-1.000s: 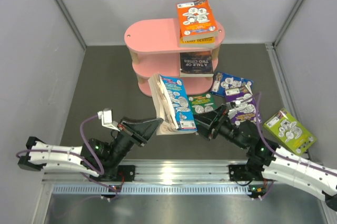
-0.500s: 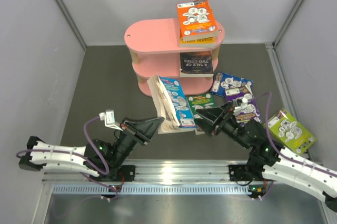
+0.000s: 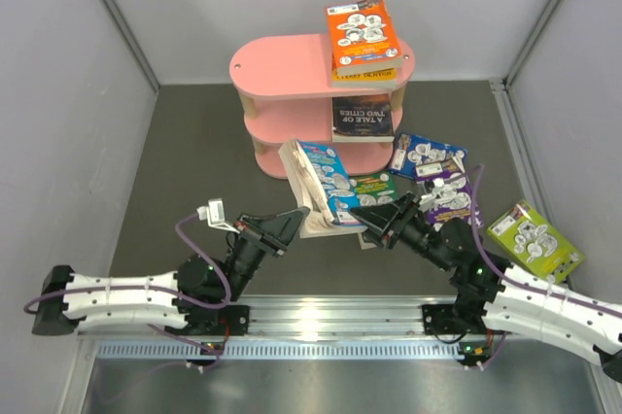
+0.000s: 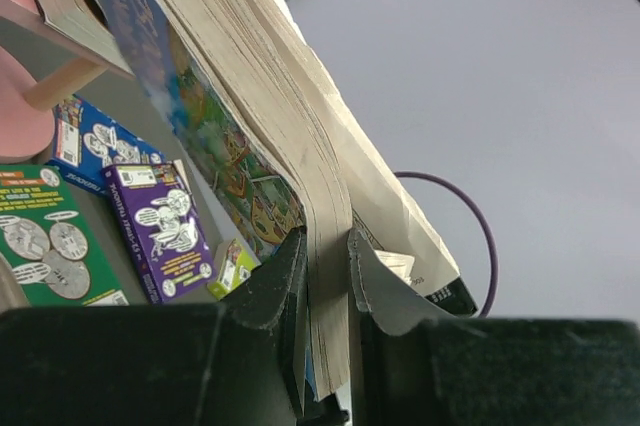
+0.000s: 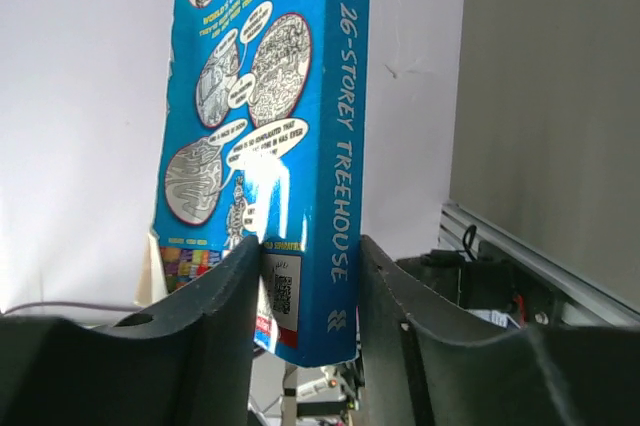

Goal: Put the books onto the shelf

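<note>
Well, the left gripper is pinched tight on a wad of pages at the edge of the blue book, one finger on each side. The right gripper has the same book between its fingers at the spine end, both still closing on it. The book stands tilted between the two arms, just in front of the pink shelf. Up top sits an orange book on a yellow-spined book, and a dark book lies on the middle tier. On the table to the right lie a green book, navy book, purple book and lime book.
</note>
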Motion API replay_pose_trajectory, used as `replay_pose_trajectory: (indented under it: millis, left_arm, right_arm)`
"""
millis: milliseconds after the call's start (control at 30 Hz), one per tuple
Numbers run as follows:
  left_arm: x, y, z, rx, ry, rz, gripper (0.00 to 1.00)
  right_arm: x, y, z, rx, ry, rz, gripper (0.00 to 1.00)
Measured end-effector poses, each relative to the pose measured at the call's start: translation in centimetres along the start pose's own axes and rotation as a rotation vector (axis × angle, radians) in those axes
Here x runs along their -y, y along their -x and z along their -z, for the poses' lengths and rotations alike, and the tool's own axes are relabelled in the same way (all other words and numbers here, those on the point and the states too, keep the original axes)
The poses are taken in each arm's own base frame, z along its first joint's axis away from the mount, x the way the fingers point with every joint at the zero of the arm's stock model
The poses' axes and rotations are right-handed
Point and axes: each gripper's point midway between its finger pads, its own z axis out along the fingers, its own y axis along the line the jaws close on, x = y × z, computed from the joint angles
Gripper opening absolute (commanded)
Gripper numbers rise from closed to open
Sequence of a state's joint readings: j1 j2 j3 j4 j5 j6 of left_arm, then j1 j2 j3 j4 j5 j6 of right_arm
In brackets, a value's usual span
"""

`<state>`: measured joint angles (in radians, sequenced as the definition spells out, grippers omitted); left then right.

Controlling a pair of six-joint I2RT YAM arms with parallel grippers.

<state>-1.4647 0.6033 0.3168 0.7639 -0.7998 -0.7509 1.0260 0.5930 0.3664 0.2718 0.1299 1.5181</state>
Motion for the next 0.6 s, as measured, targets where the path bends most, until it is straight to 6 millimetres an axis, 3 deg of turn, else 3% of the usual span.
replay_pose_trajectory:
  millis: [200, 333, 467, 600]
  left_arm:
    - [-1.1, 0.3, -0.5, 0.022, 0.005, 0.097, 0.00]
    - [-1.6, 0.0, -0.4, 0.013, 0.007, 0.131, 0.00]
    - [-2.2, -0.2, -0.4, 0.004, 0.035, 0.155, 0.01]
    - [-2.5, -0.1, -0.7, 0.004, 0.082, 0.172, 0.25]
  right_arm:
    - [-1.0, 1.0, 0.5, 0.050, 0.031, -0.016, 0.20]
    - [-0.9, 1.3, 0.7, 0.062, 0.018, 0.001, 0.00]
    - [-1.1, 1.5, 0.7, 0.075, -0.004, 0.032, 0.00]
    - [-1.8, 2.1, 0.4, 0.096, -0.042, 0.079, 0.00]
